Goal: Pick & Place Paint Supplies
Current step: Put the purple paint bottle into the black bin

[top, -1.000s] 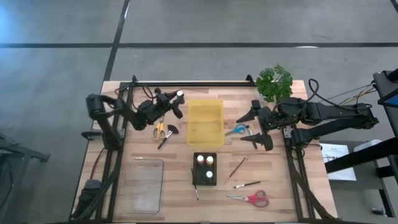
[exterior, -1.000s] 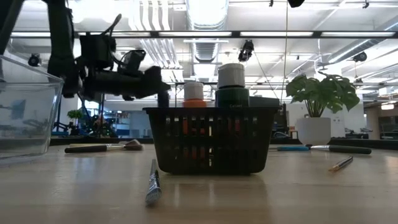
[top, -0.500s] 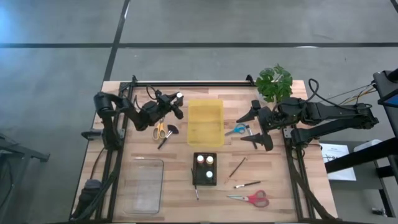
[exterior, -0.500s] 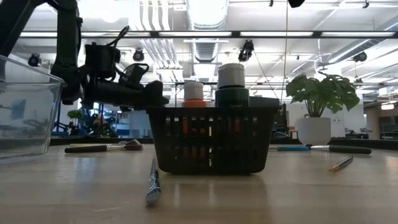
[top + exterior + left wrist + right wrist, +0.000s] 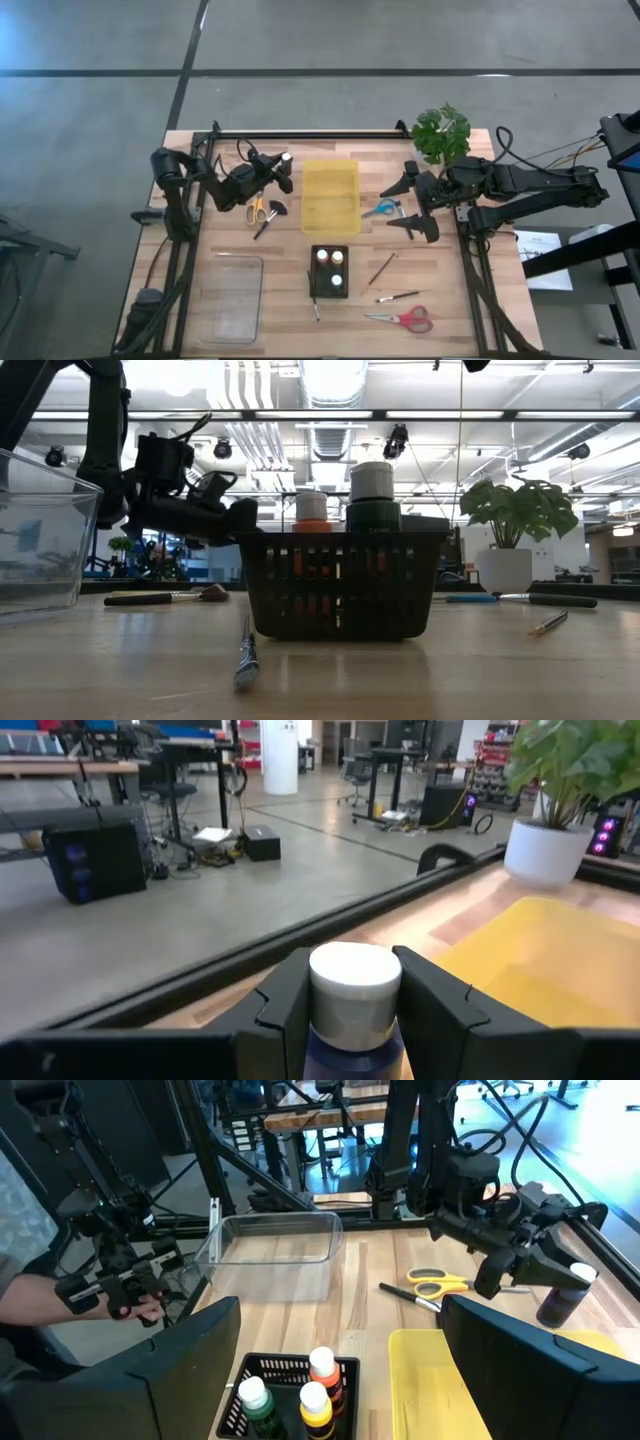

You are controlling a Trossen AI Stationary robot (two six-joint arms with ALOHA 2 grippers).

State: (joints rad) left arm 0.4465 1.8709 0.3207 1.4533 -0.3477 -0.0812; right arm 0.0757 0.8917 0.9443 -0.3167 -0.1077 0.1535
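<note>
**Above the table's far-left corner: bottle in transit, moving down**

Over the last second the left gripper (image 5: 284,166) sinks toward the table, and its wrist tilts lower in the low view. Its fingers (image 5: 285,1005) are clamped on either side of a white-capped paint bottle (image 5: 354,985), held upright. The bottle is off the table and carried, not yet placed. Judgement: the arm is about to release the bottle; the drop target is uncertain.

Relative to the gripper, the yellow bin lies just at 3 o'clock. The black basket (image 5: 330,272), already holding three bottles as far as the right wrist view shows, sits at about 5 o'clock, well apart. The broad black-bristled brush (image 5: 271,217) rests on the table just below the gripper, at 6 o'clock, beside yellow-handled scissors (image 5: 257,209).

The right gripper (image 5: 414,205) waits at the table's right side, jaws wide apart, holding nothing. Thin paintbrushes (image 5: 382,268) lie loose near the basket.
</note>
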